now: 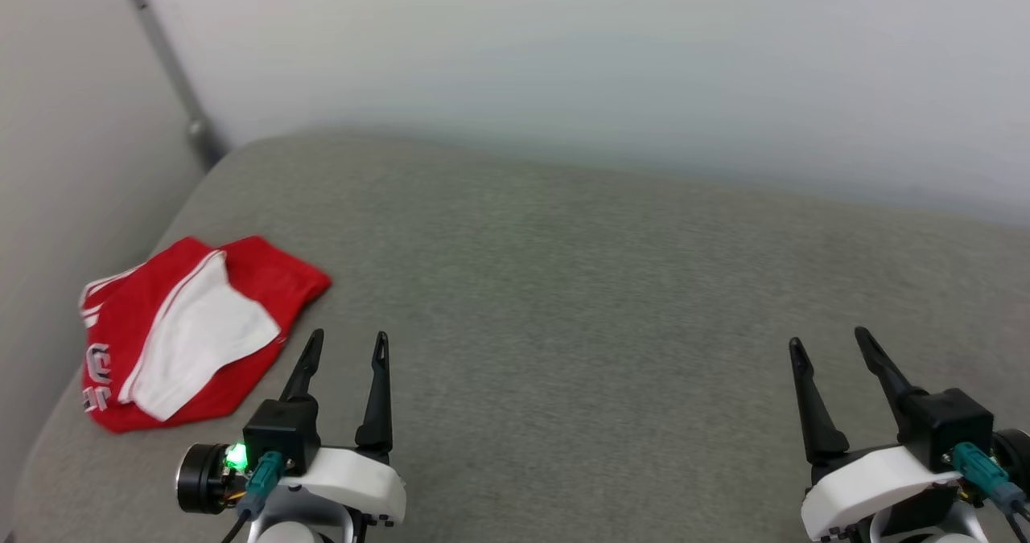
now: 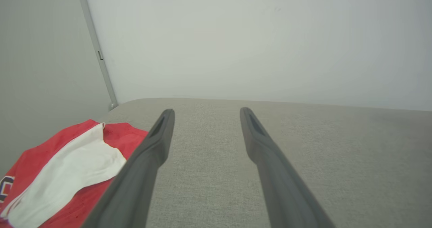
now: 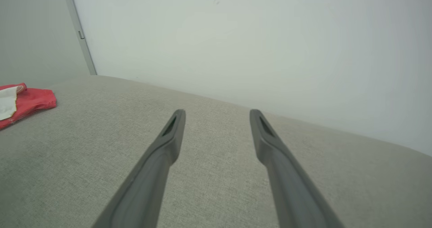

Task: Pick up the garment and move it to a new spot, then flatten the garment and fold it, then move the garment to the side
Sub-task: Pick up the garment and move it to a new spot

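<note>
One garment (image 1: 193,334), a red jersey folded into a compact bundle, lies at the far left of the grey fabric surface (image 1: 563,285), close to its left edge. A white sleeve panel sits on top of the fold, and bits of white lettering show along the bundle's left side. In the left wrist view the garment (image 2: 67,167) appears at lower left, partly behind that claw's left finger (image 2: 141,174); whether the two touch I cannot tell.

The left claw (image 1: 349,335) hovers just to the right of the garment with its two dark fingers spread apart and nothing between them (image 2: 206,110). The right claw (image 1: 828,337) is well apart, over bare fabric at the right, likewise spread and empty (image 3: 217,111); the garment (image 3: 30,101) shows far off at that view's left edge.

A pale wall (image 1: 563,60) rises behind the surface, with a thin grey pipe (image 1: 165,60) running down the corner.
</note>
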Tool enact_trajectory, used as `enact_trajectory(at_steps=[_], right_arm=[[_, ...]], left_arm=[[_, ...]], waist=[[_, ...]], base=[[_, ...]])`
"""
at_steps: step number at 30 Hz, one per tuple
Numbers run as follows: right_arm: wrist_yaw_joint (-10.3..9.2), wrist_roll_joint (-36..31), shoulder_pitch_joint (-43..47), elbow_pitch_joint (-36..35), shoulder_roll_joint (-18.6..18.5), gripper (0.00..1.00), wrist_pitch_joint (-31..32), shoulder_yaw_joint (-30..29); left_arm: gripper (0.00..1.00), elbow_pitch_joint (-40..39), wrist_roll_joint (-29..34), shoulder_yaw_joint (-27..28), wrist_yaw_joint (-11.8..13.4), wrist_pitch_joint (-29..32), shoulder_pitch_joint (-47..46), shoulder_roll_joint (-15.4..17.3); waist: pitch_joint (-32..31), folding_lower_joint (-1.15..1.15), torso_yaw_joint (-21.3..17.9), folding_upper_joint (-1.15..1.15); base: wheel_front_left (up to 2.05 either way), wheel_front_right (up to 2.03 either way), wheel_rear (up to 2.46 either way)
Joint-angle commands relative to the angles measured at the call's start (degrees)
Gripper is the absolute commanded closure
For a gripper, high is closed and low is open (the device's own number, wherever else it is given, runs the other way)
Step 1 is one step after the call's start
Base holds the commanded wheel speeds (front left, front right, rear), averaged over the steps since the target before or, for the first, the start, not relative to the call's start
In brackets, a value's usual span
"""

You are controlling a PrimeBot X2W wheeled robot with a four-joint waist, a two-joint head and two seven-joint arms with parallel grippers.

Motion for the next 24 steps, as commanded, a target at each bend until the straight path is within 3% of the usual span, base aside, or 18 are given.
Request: enact_trajectory(at_steps=[1, 14, 24], right_arm=[[-0.02, -1.46, -0.82, -0.12, 0.13, 0.0, -0.51, 0.59], [-0.03, 0.48, -2.36, 1.43, 0.1, 0.0, -0.9, 3.75], [-0.03, 1.73, -5.52, 3.63, 0.09, 0.0, -1.33, 6.56]], left_arm=[[0.0, 0.0, 1.12, 0.62, 0.35, -0.54, -0.54, 0.08], [0.0, 0.12, -0.66, 5.31, 0.16, -0.41, -0.35, -0.34], [0.0, -1.81, -0.81, 8.1, 0.19, -0.41, 0.54, -0.91]], waist=[[0.44, 0.0, 5.49, 0.0], [1.31, 0.0, 17.94, 0.0], [2.83, 0.0, 19.0, 0.0]], base=[[0.0, 0.0, 0.0], [0.0, 0.0, 0.0], [0.0, 0.0, 0.0]])
